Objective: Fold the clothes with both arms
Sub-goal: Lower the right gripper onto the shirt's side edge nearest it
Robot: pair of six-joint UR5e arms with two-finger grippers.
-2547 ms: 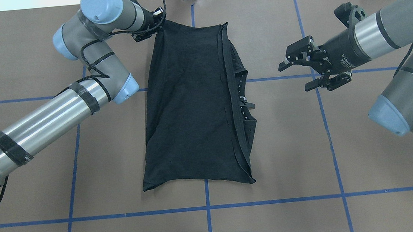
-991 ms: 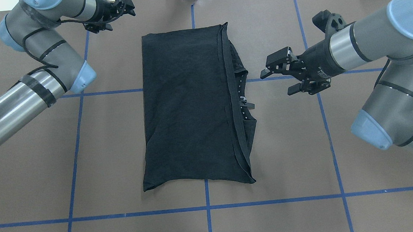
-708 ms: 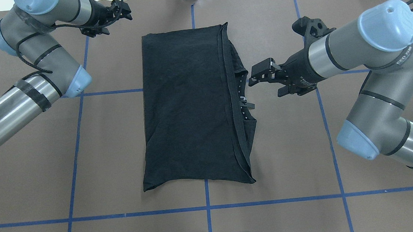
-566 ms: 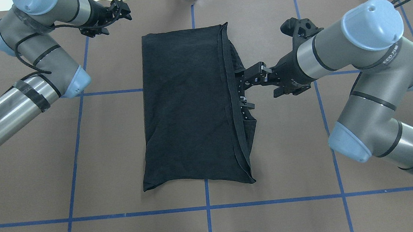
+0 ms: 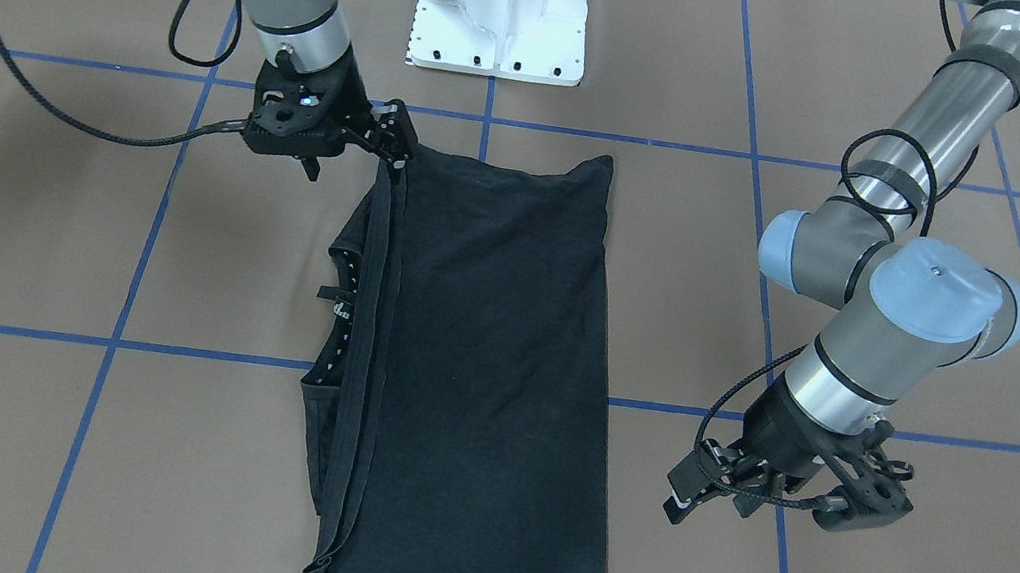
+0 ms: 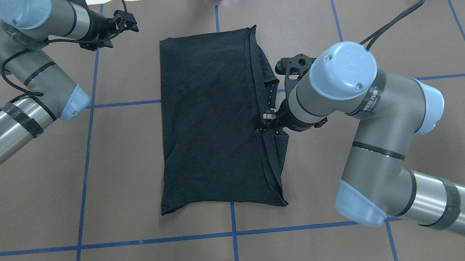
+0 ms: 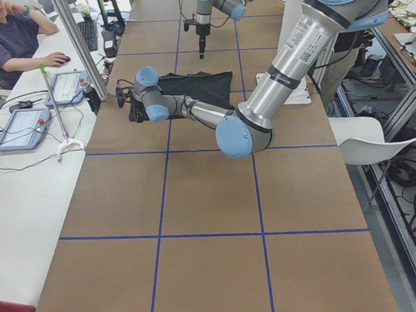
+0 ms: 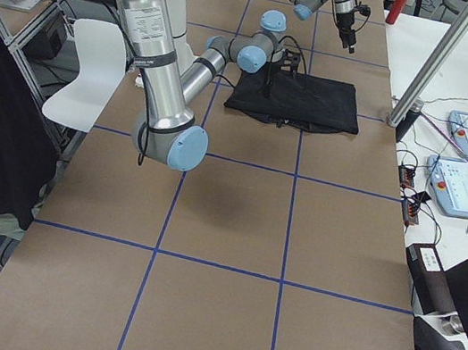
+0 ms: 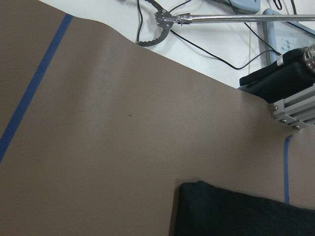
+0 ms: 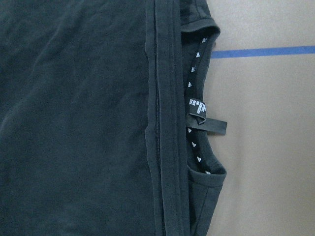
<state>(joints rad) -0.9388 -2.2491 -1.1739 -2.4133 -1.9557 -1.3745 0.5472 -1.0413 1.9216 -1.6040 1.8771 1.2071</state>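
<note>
You've got the shirt (image 6: 210, 119) flat on the bench (image 6: 127, 177), about centre, folded lengthwise into a long black strip that runs away from the robot. The near end is a bit wider and less square than the far end. The folded edges stack along the shirt's right side. The collar (image 10: 194, 73) and its label (image 10: 206, 123) stick out from under that edge onto bare bench.

The right end effector (image 5: 399, 137) points down over that right edge, by the collar (from overhead its own wrist hides most of it). Your front view shows the jaws apart. I can't tell whether it touches the cloth. The right wrist view looks straight down on the collar and label.

The left end effector (image 6: 129, 23) is clear of the shirt, just past its far left corner, over bare bench. Its jaws are wide and hold nothing. The left wrist view catches only that corner of the shirt at its bottom edge.
</note>
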